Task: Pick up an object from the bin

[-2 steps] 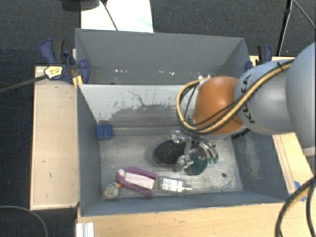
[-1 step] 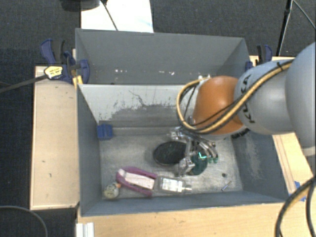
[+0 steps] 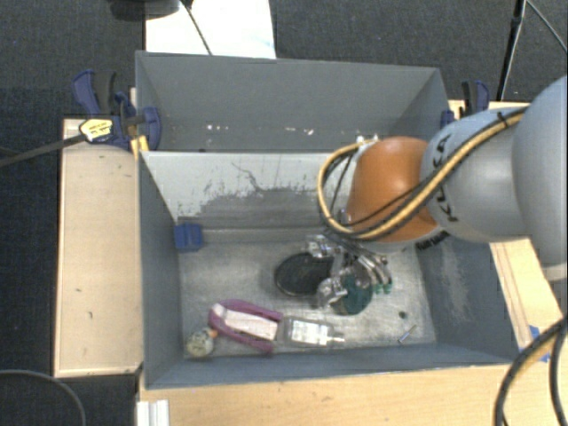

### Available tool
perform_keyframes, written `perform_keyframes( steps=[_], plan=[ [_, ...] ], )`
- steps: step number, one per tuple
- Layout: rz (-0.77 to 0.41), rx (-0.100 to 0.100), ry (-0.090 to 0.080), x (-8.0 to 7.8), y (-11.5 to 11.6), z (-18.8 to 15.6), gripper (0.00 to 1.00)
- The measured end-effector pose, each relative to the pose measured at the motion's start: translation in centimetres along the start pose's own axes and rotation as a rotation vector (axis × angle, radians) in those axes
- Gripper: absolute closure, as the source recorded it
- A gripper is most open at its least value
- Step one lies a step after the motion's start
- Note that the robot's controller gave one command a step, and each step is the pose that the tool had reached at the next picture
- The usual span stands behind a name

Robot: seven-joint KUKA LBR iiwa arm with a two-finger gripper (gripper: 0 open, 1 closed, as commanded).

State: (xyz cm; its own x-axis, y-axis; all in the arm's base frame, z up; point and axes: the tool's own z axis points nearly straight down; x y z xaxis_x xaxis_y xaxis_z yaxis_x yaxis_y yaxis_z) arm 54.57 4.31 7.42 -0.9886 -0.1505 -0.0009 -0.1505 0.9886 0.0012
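My gripper (image 3: 343, 279) is low in the middle of the bin, under the orange wrist cover. It sits between a black round flat thing (image 3: 295, 275) on its left and a dark green thing (image 3: 358, 300) just below and to its right, partly hidden by the gripper. It is close to both, but I cannot tell whether it touches either. A small clear tube with a white label (image 3: 312, 333) lies on the floor in front of the gripper.
A purple and pink tool (image 3: 244, 324) lies near the front left, with a small round pale thing (image 3: 200, 344) in the front left corner. A blue block (image 3: 187, 236) rests at the back left. A tiny blue bit (image 3: 406, 333) lies at the front right.
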Motion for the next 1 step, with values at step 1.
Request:
perform_keyframes(
  steps=[1],
  plan=[
    [-0.130,0.002,-0.010,-0.57,1.87,-22.42,1.00]
  ],
)
